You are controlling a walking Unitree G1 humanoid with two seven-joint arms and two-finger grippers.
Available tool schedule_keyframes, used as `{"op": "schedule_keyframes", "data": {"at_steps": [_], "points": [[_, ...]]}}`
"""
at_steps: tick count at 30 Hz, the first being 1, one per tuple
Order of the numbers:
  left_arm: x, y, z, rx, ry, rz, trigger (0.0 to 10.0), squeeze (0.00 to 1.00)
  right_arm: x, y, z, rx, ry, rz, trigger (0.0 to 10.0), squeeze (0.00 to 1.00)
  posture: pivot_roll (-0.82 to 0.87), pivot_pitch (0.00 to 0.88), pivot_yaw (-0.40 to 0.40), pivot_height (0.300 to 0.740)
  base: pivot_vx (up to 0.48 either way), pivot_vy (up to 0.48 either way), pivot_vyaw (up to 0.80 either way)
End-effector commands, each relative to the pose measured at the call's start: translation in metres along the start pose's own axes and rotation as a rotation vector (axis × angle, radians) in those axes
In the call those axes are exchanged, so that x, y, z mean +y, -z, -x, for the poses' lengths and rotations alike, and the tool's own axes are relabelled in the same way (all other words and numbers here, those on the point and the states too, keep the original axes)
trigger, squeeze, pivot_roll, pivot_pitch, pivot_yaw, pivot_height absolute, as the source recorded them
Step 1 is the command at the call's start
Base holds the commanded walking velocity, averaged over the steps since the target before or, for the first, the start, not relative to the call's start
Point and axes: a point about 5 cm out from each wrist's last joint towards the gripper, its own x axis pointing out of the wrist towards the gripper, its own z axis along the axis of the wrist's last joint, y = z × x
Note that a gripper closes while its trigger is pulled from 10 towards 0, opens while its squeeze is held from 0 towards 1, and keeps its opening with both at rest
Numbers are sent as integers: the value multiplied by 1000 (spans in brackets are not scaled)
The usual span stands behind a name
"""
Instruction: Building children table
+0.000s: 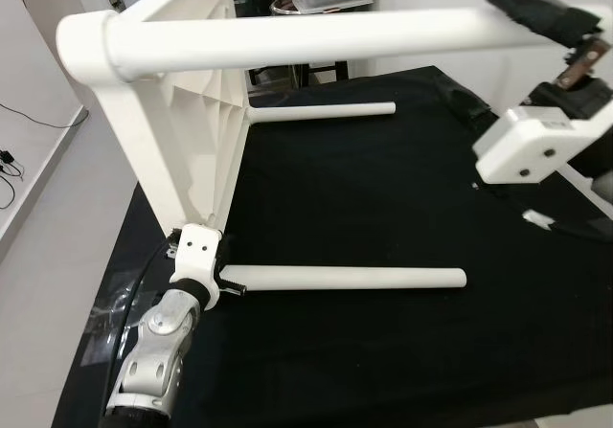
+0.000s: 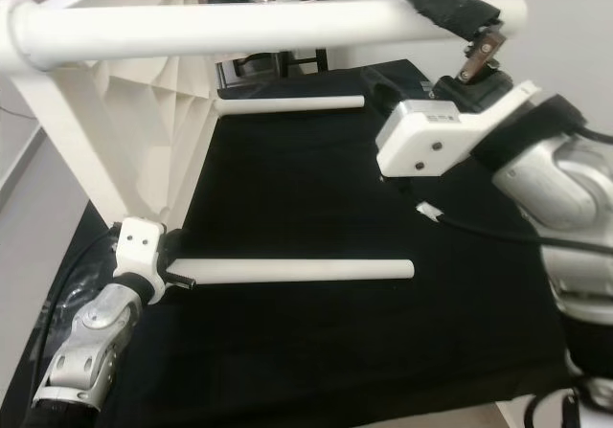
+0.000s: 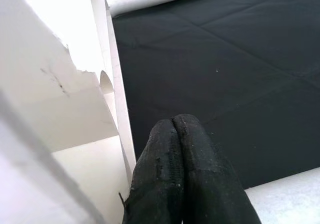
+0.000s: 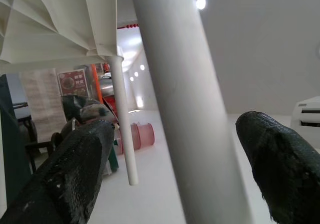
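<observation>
Fingers (image 3: 182, 174) of the left gripper (image 1: 233, 287) are pressed tight together by the near leg (image 1: 350, 278) where it joins the tabletop (image 1: 187, 112), which stands on its edge on the black cloth (image 1: 383, 189), maybe to steady it, while farther up the right gripper (image 2: 450, 9) spreads wide around the top leg (image 2: 239, 24), ready to grab it.

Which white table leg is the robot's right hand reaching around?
The top leg, the one highest up. The right gripper has its open fingers on either side of it. The two lower legs stick out over the black cloth.
</observation>
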Motion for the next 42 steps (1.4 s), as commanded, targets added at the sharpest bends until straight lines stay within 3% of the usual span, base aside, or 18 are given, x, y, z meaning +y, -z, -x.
{"op": "schedule_keyframes", "data": {"at_steps": [1, 8, 9, 10, 11, 20, 28, 33, 37, 39, 42], "points": [[8, 6, 3, 27, -37, 8, 10000, 0, 5, 0, -6, -5, -24, 3, 10000, 0, -122, 10, 47, 740, 0, 0, 0], [10, 7, 5, 29, -52, 11, 10000, 0, -3, 4, -19, 15, 17, 12, 10000, 0, -121, 17, 42, 740, 0, 0, 0], [10, 7, 5, 29, -53, 11, 10000, 0, -4, 5, -20, 22, 19, 11, 2471, 0, -120, 19, 42, 740, 0, 0, 0], [10, 7, 5, 28, -54, 11, 10000, 0, -5, 6, -20, 28, 18, 12, 2471, 0, -120, 20, 40, 740, 0, 0, 0], [11, 7, 6, 29, -58, 11, 10000, 0, -5, 8, -20, 40, 17, 10, 0, 0, -120, 22, 39, 740, 0, 0, 0], [14, 7, 6, 29, -81, 13, 10000, 0, -8, 12, -20, 71, 15, 5, 0, 0, -123, 31, 35, 740, 0, 0, 0], [26, 9, 6, 49, -165, 11, 10000, 0, -4, 15, -20, 90, 9, -23, 0, 0, -124, 36, 32, 740, 0, 0, 0], [34, -1, 7, -33, -234, -14, 10000, 0, 3, 22, -18, 136, 2, -59, 0, 0, -124, 37, 31, 740, 0, 0, 0], [58, -11, 15, -100, -402, -15, 10000, 0, 6, 39, -8, 257, 10, -71, 0, 0, -122, 45, 24, 740, 0, 0, 0], [62, -11, 16, -102, -425, -14, 10000, 0, 6, 43, -6, 283, 11, -71, 0, 0, -120, 46, 21, 740, 0, 0, 0], [84, -14, 26, -116, -540, -18, 10000, 0, 8, 70, 15, 451, 1, -64, 0, 0, -113, 49, 9, 740, 0, 0, 0]]}}
